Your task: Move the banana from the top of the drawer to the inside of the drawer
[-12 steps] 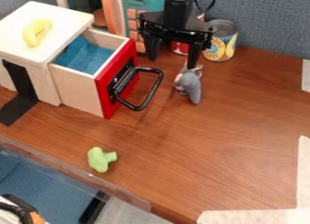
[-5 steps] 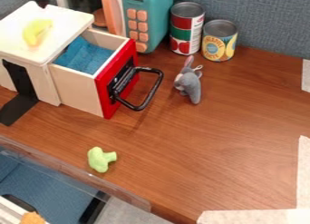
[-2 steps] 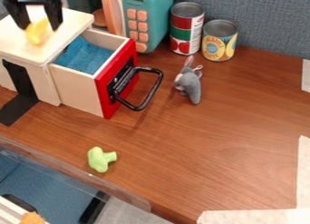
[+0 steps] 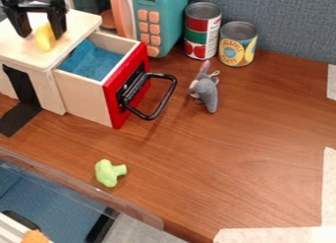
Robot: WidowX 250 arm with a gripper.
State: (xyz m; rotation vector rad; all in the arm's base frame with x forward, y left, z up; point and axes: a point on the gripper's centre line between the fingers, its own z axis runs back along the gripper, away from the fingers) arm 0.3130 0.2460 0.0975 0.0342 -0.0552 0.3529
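You are working over a brown wood-grain counter (image 4: 256,134), with the drawer (image 4: 80,97) serving as the reference point. The drawer is standing pulled out of its pale box (image 4: 18,51), showing a blue lining (image 4: 92,62), a red front and a black handle (image 4: 164,100). A blue-gray fabric wall (image 4: 289,20) is rising behind the drawer. Between the wall and the drawer, a teal toy microwave (image 4: 172,15) is standing upright. Two cans, one tall (image 4: 203,35) and one short (image 4: 238,47), are standing beyond the drawer's front, past the microwave. A gray plush animal (image 4: 207,94) is sitting out past the drawer's handle, and a green toy broccoli (image 4: 108,173) is lying on the camera side of the drawer.

You are positioning the gripper (image 4: 41,28) over the box top, next to the drawer opening. Its jaws are standing wide apart, straddling the banana and gripping nothing. The finger (image 4: 58,25) nearer the drawer is sitting close beside the banana; you cannot tell whether they are touching.

The banana (image 4: 46,37) is resting on the box top, outside the drawer. It is showing bright yellow, slightly curved, with its length running toward the camera.
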